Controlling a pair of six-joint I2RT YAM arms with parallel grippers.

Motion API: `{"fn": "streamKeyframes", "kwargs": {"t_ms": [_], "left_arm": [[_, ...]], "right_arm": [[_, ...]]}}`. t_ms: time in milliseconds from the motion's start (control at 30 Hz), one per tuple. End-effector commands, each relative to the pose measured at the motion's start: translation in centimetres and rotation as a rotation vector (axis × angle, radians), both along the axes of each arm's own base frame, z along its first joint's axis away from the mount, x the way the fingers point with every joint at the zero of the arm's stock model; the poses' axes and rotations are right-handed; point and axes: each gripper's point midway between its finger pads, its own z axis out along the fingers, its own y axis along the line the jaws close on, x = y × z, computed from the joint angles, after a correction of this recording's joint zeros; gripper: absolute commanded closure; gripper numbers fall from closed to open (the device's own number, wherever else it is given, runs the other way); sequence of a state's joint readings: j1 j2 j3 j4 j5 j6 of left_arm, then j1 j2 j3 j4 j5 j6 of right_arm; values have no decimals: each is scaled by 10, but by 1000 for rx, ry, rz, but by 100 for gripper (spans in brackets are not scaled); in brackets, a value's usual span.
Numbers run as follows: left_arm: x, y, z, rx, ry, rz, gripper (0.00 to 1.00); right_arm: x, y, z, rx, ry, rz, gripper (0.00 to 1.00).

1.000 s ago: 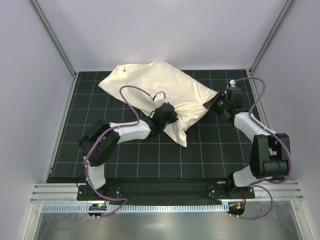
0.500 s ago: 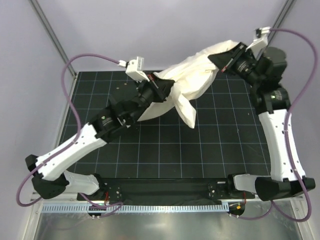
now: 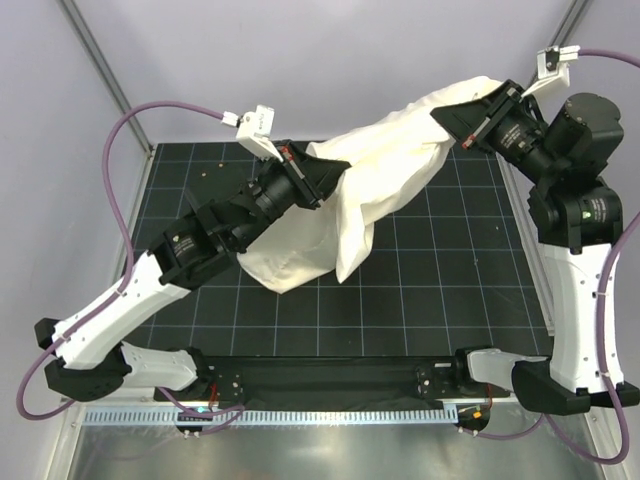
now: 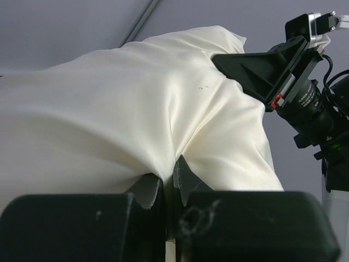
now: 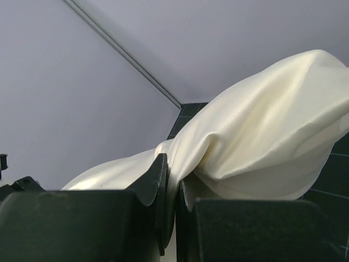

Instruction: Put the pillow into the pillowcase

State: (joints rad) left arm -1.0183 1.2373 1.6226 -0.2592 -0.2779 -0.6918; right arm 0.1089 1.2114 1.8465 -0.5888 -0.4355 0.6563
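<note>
Pillowcase is held aloft, clamped by left gripper and right gripper; thin cloth could be pulled free by the sagging weight.

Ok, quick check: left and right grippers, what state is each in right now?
Left gripper: closed, pinching a fold of the pillowcase, held off the table.
Right gripper: closed, pinching the same pillowcase at its other end.
</note>
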Motion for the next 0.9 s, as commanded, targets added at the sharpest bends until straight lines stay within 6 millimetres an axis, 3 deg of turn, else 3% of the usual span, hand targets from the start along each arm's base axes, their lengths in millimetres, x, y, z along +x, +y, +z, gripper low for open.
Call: {"fn": "streamKeyframes", "kwargs": {"t_ms": [0, 100, 167, 300, 367, 400, 600, 633, 667, 700, 733, 767, 867], "left_arm": [[-31, 13, 79, -214, -121, -87, 100], [-35, 7, 80, -209, -124, -97, 100], [-28, 18, 77, -202, -124, -33, 100], [-21, 72, 86, -180, -168, 156, 100], [-23, 111, 96, -199, -178, 262, 100], [-24, 124, 100, -202, -186, 296, 100], [-30, 202, 111, -189, -210, 515, 100], [-30, 213, 111, -175, -214, 552, 100], [-32, 227, 115, -144, -244, 599, 100], [-32, 235, 117, -127, -254, 633, 100], [-36, 244, 126, -130, -273, 647, 100], [-34, 244, 130, -78, -301, 662, 100], [-35, 240, 147, -47, -348, 649, 100]], "right_arm": [[-32, -34, 83, -1, -273, -169, 96], [-37, -32, 89, 3, -281, -155, 96], [-29, -27, 83, 15, -249, -132, 96], [-10, -11, 62, 43, -190, -52, 96], [-1, 5, 58, 47, -175, -13, 96], [2, 9, 60, 51, -175, -14, 96], [23, 79, 75, 100, -172, 135, 96], [25, 88, 80, 112, -180, 156, 96], [16, 101, 97, 136, -217, 199, 96], [33, 115, 90, 136, -193, 217, 96], [35, 123, 93, 148, -187, 245, 96], [26, 120, 115, 176, -239, 256, 96], [39, 124, 113, 190, -229, 250, 96]]}}
